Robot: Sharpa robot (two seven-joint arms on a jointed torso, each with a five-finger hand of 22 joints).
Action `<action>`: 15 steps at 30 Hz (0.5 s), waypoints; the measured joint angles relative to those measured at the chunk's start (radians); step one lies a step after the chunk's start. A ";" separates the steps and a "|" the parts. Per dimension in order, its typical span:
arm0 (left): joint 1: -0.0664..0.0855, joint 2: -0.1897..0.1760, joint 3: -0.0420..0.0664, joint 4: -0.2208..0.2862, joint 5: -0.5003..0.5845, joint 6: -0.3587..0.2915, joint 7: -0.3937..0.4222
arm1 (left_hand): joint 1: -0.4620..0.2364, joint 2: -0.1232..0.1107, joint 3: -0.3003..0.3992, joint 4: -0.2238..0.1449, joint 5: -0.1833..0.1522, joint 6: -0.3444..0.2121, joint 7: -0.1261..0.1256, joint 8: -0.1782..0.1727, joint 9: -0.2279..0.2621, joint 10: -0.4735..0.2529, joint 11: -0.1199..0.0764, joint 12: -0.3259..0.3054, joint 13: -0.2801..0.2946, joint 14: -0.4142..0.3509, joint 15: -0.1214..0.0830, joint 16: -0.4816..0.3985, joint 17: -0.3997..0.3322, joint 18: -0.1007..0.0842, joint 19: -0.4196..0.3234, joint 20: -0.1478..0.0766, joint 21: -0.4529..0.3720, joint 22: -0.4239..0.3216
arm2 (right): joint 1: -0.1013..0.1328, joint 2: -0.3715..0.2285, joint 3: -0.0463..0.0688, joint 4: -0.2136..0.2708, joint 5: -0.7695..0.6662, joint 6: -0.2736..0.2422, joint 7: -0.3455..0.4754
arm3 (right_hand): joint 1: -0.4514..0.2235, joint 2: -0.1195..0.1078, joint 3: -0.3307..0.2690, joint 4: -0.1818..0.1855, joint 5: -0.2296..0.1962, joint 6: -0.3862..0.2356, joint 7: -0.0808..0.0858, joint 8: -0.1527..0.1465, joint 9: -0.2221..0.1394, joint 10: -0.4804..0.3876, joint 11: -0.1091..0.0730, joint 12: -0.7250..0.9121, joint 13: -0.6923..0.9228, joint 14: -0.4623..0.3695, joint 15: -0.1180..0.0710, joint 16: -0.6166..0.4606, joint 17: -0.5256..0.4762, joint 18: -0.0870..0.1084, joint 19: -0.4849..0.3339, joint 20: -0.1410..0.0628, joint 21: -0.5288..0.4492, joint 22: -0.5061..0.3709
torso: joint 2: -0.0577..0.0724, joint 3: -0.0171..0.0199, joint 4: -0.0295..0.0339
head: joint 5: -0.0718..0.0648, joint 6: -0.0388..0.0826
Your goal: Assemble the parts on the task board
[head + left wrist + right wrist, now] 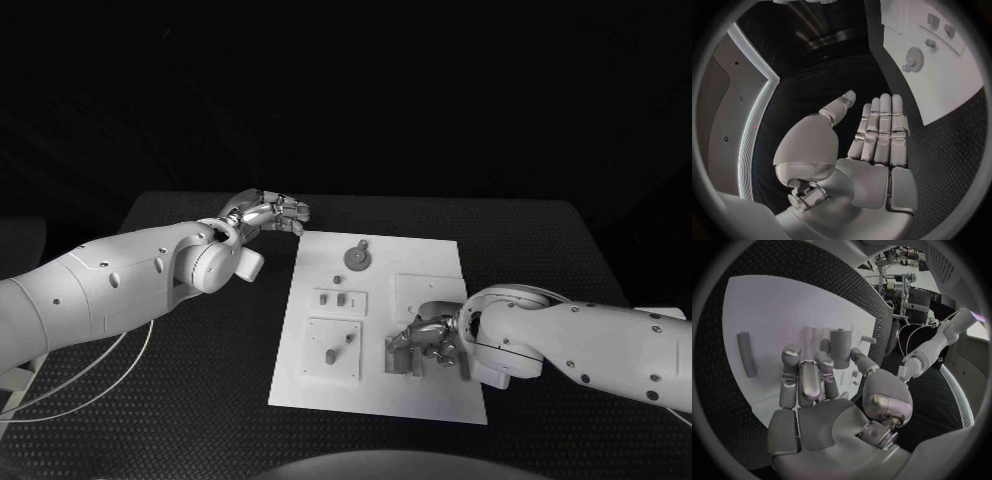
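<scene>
Head view: we see both hands at the white task board (378,400), the left one off it, the right one over it.

Our left arm reaches in over the black table (202,400), and its left hand (265,213) sits just beyond the board's far left corner, clear of the plate. In the left wrist view that hand (873,135) is flat, fingers straight and side by side, thumb set apart, holding nothing. Our right arm bends in low, and the right hand (428,343) hangs over the board's near right part. In the right wrist view the right hand (811,385) has its fingers curled around an upright grey cylinder part (840,348); we cannot tell whether they clamp it or merely touch it. A grey peg (746,354) lies flat on the board well apart from the fingers. A round disc part (358,257) lies near the board's far edge.
</scene>
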 measured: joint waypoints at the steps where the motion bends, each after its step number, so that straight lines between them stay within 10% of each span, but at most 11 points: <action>1: 0.000 0.000 0.000 0.000 0.000 0.000 0.000 | 0.000 0.000 0.000 0.000 0.000 0.000 0.000 0.000 0.000 0.000 0.000 0.000 0.000 0.000 0.000 0.000 0.000 0.000 0.000 0.000 0.000 0.000 | 0.000 0.000 0.000 0.000 0.000 0.000 0.000 | -0.004 -0.005 0.002 0.002 0.000 0.000 0.000 0.000 0.000 -0.002 0.002 0.000 -0.001 0.000 0.000 0.000 0.000 0.000 0.000 0.000 0.000 0.000 | 0.000 0.0000 -0.0001 | 0.000 0.000; 15: 0.000 -0.001 0.000 0.001 0.000 0.001 -0.001 | 0.000 0.000 0.000 0.000 0.000 -0.006 0.001 0.000 -0.001 0.000 0.000 0.000 0.000 0.000 0.000 0.000 0.001 0.000 0.000 0.000 0.000 0.000 | 0.000 0.001 0.000 -0.003 0.000 0.003 0.001 | -0.009 -0.068 0.029 0.048 0.000 -0.003 0.003 0.000 0.001 -0.014 0.000 -0.012 -0.008 -0.005 -0.005 -0.004 -0.010 0.001 -0.004 -0.004 -0.005 0.001 | 0.000 0.0010 -0.0006 | 0.001 -0.001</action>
